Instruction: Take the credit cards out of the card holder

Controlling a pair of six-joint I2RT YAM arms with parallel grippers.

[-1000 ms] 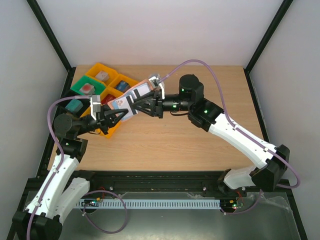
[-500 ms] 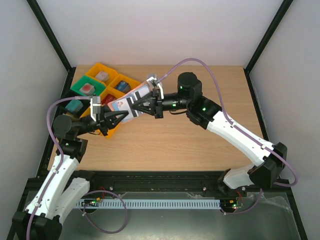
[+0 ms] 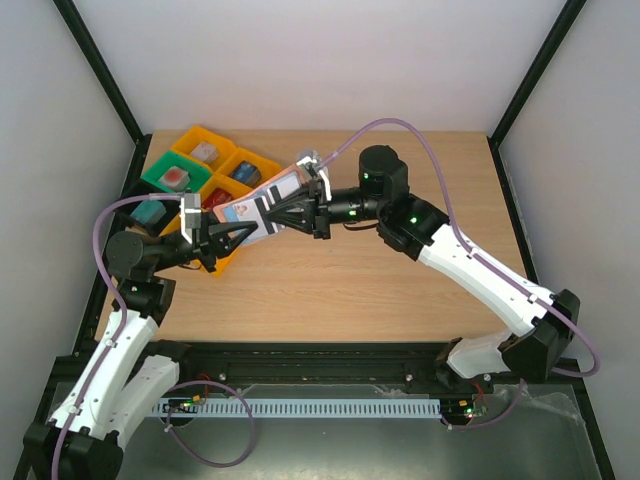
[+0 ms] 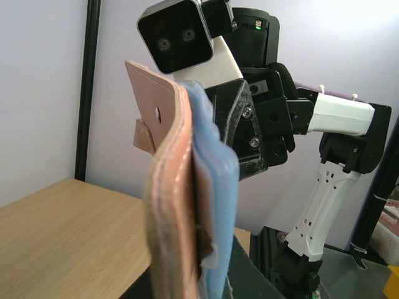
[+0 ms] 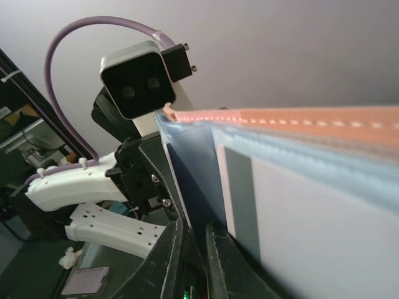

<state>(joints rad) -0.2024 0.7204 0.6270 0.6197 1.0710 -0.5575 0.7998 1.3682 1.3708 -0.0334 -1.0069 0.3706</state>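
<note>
The card holder (image 4: 167, 205) hangs in the air over the left part of the bench (image 3: 360, 290), one end clamped in the left fingers (image 3: 238, 230); dark-striped white credit cards (image 4: 219, 199) sit inside it; the right fingers (image 3: 268, 212), nearly together, are at a card's edge.

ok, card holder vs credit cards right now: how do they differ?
Colour: the card holder is tan stitched leather; the credit cards are white with dark stripes.
Grip: the left gripper is shut on the card holder, the right gripper is slightly open at the credit cards' edge.
Height: in the left wrist view the card holder's flap rises above the credit cards.
Shared: both are held aloft, cards not yet out.
</note>
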